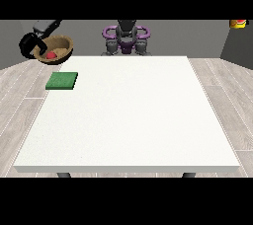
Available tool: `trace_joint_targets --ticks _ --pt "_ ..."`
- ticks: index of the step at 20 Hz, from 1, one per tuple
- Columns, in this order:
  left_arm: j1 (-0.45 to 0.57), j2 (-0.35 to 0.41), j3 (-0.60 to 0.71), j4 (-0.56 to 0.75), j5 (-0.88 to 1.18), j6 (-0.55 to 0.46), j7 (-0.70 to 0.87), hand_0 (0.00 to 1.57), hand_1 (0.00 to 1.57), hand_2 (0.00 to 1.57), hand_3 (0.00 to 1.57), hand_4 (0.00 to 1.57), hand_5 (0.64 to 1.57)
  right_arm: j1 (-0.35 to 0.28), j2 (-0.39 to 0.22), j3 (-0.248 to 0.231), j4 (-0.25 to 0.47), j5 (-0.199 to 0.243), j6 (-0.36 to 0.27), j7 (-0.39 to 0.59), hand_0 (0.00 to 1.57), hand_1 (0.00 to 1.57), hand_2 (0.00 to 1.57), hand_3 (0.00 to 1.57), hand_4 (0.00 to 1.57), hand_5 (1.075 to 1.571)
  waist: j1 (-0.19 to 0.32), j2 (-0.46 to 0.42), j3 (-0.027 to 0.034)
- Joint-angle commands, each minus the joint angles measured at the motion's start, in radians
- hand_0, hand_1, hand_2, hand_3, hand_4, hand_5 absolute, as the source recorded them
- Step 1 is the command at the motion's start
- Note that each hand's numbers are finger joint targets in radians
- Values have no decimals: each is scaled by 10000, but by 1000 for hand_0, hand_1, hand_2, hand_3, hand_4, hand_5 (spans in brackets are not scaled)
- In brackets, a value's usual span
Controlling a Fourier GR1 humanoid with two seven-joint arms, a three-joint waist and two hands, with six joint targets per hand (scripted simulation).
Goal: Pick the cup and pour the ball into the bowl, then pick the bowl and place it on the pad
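Observation:
A brown bowl (pixel 55 49) hangs in the air past the table's far left corner, tilted towards the camera. A red ball (pixel 50 56) lies inside it. The black hand at the view's left (pixel 28 44) is curled round the bowl's left rim, and its grey forearm (pixel 47 25) runs up to the right. The green pad (pixel 62 81) lies flat on the white table (pixel 128 120) near the far left edge, a little in front of and below the bowl. I see no cup on the table. The other hand is not visible.
The robot's torso (pixel 126 36) stands behind the table's far edge at the middle. A small yellow and red object (pixel 238 22) shows at the view's top right corner, partly cut off. Wooden floor surrounds the table.

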Motion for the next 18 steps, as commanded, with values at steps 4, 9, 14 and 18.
trace_joint_targets --ticks 4,9,14,18 --pt "241 341 92 621 -57 -76 -732 0 0 0 0 1215 1553 -121 466 -191 38 -51 -258 -368 1571 1571 1571 489 1073 1568 -209 316 8" --pt "-164 544 -5 380 367 -420 -462 0 0 0 0 1206 1555 -522 1181 -298 628 -127 -777 -563 1571 1571 1571 450 1052 1569 331 686 16" --pt "148 241 -298 389 103 30 -632 0 0 0 0 1203 1557 -400 1459 -249 802 -178 -522 -700 1571 1571 1571 552 1023 1571 -35 323 13" --pt "287 942 284 777 324 -258 -979 0 0 0 0 1192 1561 -293 594 -1092 1297 -832 -35 -568 1571 1571 1571 875 710 1571 -79 731 12"
